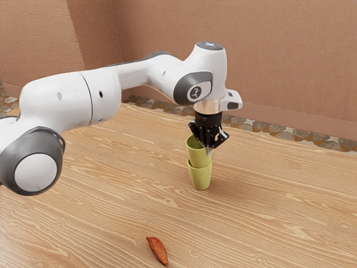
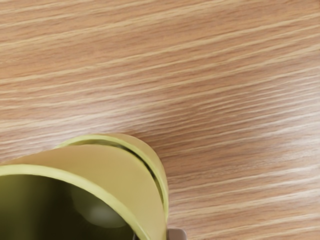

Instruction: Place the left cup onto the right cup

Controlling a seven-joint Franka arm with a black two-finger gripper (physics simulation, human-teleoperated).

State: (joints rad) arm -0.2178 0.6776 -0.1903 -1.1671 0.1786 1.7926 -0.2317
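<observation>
Two olive-green cups stand stacked near the middle of the wooden table (image 1: 279, 201). The upper cup (image 1: 196, 152) sits nested in the lower cup (image 1: 200, 176), which rests upright on the wood. My black gripper (image 1: 209, 145) comes down from above at the upper cup's rim on the exterior view's right, its fingers closed on the cup's wall. In the wrist view the upper cup (image 2: 95, 175) lies just under my hand, the lower cup's rim (image 2: 152, 157) peeks out behind it, and one fingertip (image 2: 175, 234) shows against the cup's edge.
A small orange-red elongated object (image 1: 158, 249) lies on the table near the front edge. A brown wall with a stone strip (image 1: 279, 129) runs along the table's far side.
</observation>
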